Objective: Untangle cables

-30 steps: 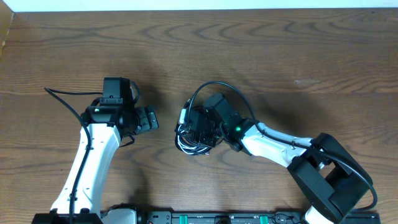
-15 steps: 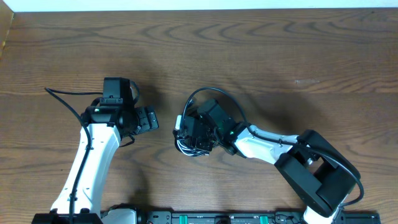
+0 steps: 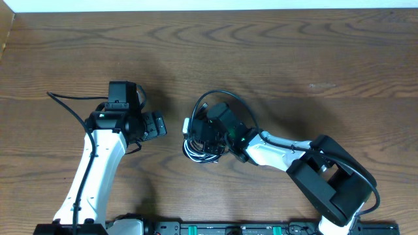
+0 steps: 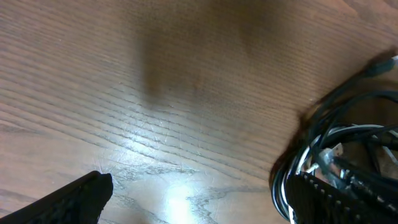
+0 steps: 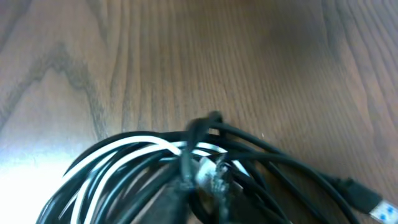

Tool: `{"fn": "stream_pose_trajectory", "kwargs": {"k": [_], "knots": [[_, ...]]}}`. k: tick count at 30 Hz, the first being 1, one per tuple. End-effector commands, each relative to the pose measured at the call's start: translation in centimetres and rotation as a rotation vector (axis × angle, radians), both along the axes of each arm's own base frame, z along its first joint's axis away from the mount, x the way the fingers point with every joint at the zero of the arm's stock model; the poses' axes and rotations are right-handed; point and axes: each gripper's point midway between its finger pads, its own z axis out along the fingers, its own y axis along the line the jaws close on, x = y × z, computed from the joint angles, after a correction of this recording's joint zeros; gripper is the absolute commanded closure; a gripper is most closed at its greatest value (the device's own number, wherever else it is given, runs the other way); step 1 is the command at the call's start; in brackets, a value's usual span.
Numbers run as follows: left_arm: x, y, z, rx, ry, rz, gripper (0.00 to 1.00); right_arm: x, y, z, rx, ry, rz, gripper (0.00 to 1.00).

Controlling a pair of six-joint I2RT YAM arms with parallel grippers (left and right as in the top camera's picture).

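Note:
The black and white cables (image 3: 198,149) lie in one tangled coil at the table's middle, with a black loop (image 3: 225,96) arching up behind it. My right gripper (image 3: 204,136) sits on top of the coil, shut on its strands. In the right wrist view, the cables (image 5: 124,168) fill the lower frame and my right gripper (image 5: 202,183) pinches them; a black plug (image 5: 367,200) sticks out at the right. My left gripper (image 3: 155,124) is open and empty, just left of the coil. In the left wrist view, the cables (image 4: 323,137) lie to the right of my left gripper (image 4: 205,199).
The wooden table (image 3: 294,52) runs to a pale edge at the back. The arm bases and a rail with green connectors (image 3: 228,228) stand along the front edge. A thick black arm cable (image 3: 65,98) trails left of the left arm.
My right gripper has shifted a little to the left with the coil, and the black loop has moved with it. The left arm has not moved.

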Motion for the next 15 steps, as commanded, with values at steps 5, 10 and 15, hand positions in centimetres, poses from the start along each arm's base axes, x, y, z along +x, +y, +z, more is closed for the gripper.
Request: {"fn": "stream_pose_trajectory", "kwargs": {"k": [5,10,15], "knots": [[0.3,0.1,0.7,0.000,-0.020,0.010,0.06,0.0,0.4,-0.1,0.007,0.022,-0.016,0.99],[0.1,0.1,0.6,0.000,-0.012,0.010,0.06,0.2,0.5,1.2,0.055,0.084,-0.091,0.99],[0.0,-0.1,0.6,-0.011,-0.008,0.000,0.06,1.0,-0.1,5.1,0.140,0.142,-0.196,0.99]]}}
